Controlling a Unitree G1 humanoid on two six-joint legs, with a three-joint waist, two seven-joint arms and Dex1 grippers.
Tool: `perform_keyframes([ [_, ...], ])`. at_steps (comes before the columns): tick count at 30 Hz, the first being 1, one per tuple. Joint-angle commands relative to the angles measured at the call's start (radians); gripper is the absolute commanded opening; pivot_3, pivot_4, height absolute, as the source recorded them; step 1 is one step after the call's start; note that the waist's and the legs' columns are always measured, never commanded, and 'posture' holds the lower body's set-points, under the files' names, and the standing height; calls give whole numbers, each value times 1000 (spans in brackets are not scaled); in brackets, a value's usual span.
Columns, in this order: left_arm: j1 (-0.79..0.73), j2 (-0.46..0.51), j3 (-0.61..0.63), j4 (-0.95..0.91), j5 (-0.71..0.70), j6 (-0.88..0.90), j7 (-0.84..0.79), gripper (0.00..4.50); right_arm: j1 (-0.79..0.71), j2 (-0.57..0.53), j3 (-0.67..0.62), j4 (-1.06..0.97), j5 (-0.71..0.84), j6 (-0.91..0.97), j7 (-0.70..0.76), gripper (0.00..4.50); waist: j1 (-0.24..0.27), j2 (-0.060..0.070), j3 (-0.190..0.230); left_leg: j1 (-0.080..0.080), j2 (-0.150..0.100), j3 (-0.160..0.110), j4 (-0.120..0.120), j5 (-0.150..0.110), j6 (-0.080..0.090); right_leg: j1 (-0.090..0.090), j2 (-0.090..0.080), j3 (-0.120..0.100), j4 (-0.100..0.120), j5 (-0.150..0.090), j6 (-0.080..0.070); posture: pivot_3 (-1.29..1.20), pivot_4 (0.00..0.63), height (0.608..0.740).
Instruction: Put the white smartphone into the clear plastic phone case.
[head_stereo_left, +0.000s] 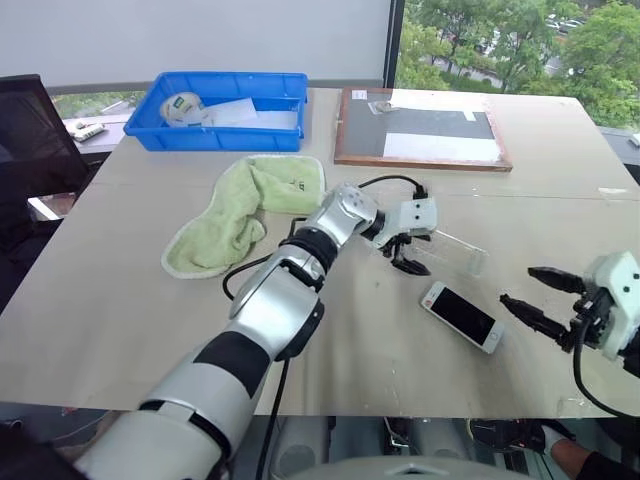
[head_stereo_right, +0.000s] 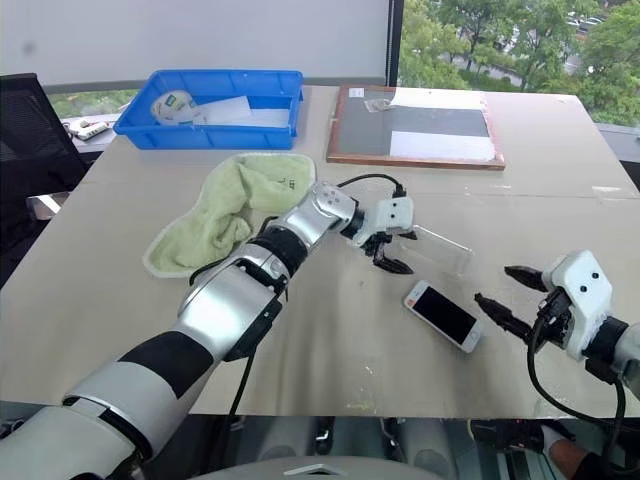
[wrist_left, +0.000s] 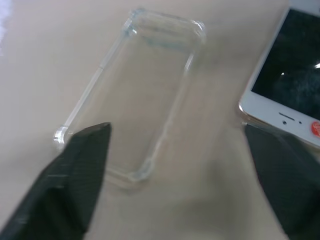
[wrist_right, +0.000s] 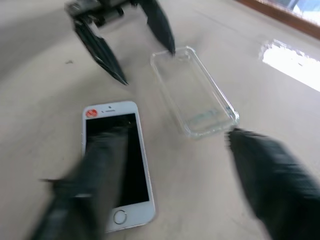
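The white smartphone (head_stereo_left: 461, 317) lies screen up on the beige table, near its front edge. Just beyond it lies the clear plastic phone case (head_stereo_left: 462, 252), empty and flat. My left gripper (head_stereo_left: 403, 256) reaches across from the left and hangs open at the case's left end, tips pointing down. In the left wrist view the case (wrist_left: 135, 95) lies between and ahead of my spread fingers (wrist_left: 75, 185), with the phone (wrist_left: 290, 90) off to one side. My right gripper (head_stereo_left: 518, 286) is open just right of the phone, pointing at it and holding nothing.
A green towel (head_stereo_left: 240, 210) lies left of the left arm. At the back stand a blue bin (head_stereo_left: 225, 135) with a tape roll and a wood-framed dark board (head_stereo_left: 420, 158) bearing white paper. A black cable (head_stereo_left: 385, 182) loops over the left wrist.
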Motion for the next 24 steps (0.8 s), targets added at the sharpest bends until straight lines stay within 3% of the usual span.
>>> perform_keyframes([
  [1,-34,-27,2,12,45,-23,35,2176,48,7,-54,-56,4,-38,20,4478,-1,0,0,0,0,0,0,0,0,0,0,0,0,0,0,0,150,740],
  [6,-41,-45,15,43,87,12,77,25,87,28,-33,-96,-17,-56,-4,4478,-4,0,0,1,0,-1,1,0,0,0,-1,1,0,0,0,0,150,740],
  [13,-34,-6,37,40,105,0,50,25,134,43,-24,-149,-28,-66,-5,4478,-11,0,0,1,0,-1,1,0,0,0,-1,1,0,-1,-1,0,150,740],
  [18,-34,71,103,-12,45,12,-64,25,151,44,-20,-154,-36,-90,9,4478,-13,0,0,2,1,0,1,0,0,0,0,1,1,-1,-2,0,150,740],
  [24,72,223,166,-270,-62,139,-284,25,134,34,14,-134,-43,-110,24,4478,-12,1,0,1,1,0,0,0,0,-1,0,1,1,-1,-2,0,150,740],
])
